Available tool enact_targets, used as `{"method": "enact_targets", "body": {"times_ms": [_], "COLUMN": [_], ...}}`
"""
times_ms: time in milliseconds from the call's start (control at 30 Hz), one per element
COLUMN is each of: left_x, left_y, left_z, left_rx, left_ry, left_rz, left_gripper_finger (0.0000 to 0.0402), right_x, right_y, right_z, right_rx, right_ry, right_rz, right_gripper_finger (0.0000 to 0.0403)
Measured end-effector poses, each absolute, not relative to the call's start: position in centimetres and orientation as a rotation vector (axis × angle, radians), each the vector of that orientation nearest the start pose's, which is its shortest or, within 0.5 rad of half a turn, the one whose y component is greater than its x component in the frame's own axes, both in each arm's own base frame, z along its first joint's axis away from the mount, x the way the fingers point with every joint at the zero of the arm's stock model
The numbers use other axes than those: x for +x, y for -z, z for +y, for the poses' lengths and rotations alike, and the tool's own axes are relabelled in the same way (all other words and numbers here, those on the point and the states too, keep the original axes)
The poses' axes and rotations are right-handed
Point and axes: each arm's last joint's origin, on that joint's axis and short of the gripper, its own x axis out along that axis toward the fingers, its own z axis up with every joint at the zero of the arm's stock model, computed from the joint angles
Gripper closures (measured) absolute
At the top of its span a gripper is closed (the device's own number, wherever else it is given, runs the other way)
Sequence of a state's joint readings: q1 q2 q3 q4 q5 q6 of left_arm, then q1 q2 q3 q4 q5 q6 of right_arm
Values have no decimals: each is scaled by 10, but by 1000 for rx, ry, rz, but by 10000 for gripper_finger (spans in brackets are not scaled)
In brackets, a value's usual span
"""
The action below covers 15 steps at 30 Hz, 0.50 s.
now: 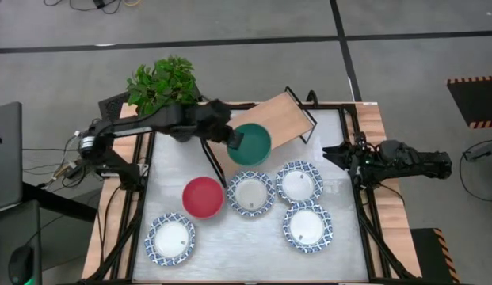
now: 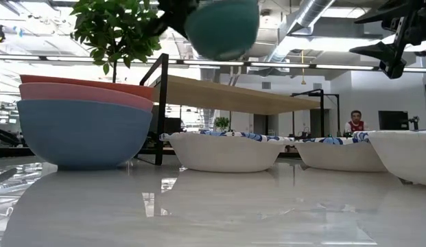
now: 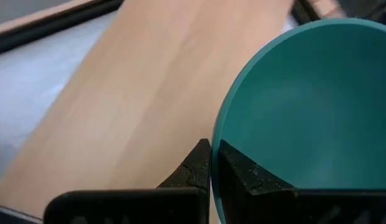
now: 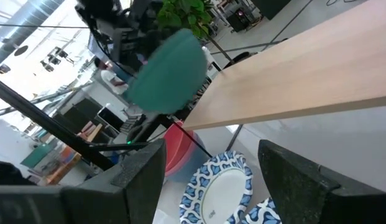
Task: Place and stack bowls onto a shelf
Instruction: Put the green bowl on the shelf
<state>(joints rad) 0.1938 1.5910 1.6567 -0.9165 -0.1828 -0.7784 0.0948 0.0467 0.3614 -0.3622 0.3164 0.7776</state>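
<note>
My left gripper [image 1: 234, 139] is shut on the green bowl [image 1: 251, 145], which it holds in the air over the left end of the light-wood shelf [image 1: 276, 117]; the low view shows the green bowl [image 2: 223, 27] well above the shelf board [image 2: 247, 96]. A red bowl [image 1: 203, 197] tops a stack with a pink and a blue bowl [image 2: 82, 134] standing on the table. Several white bowls with blue rims [image 1: 250, 193] [image 1: 299, 181] [image 1: 307, 227] [image 1: 171, 239] rest on their bases on the tabletop. My right gripper [image 4: 211, 177] waits open at the table's right edge. My left gripper pinches the green bowl's rim [image 3: 215, 144] between its two fingers, one finger [image 3: 245, 179] inside the bowl and the other [image 3: 191, 173] outside its wall. The fingers come at it from the table's left. The bowl is lifted clear, above the shelf board.
A leafy potted plant [image 1: 162, 81] stands at the table's far left corner behind the shelf. The shelf's black end frames [image 1: 303, 111] [image 2: 160, 110] rise at both ends. The tabletop [image 1: 246, 253] has bare room near the front between the white bowls. A person [image 2: 355, 124] sits far behind.
</note>
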Motion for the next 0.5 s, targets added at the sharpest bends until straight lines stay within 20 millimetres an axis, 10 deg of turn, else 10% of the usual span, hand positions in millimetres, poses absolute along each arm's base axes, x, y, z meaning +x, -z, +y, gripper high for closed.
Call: {"method": "enact_targets", "body": {"times_ms": [500], "left_x": [357], "left_y": [-335], "left_z": [114], "left_rx": [-724], "left_ry": [-731], "left_rz": [784], "left_gripper_finger": [401], "right_x": [66], "right_y": [-244], "right_z": [-3], "right_rx": [764], "right_ry": [229], "right_rz": [-39], "right_gripper_finger": [121]}}
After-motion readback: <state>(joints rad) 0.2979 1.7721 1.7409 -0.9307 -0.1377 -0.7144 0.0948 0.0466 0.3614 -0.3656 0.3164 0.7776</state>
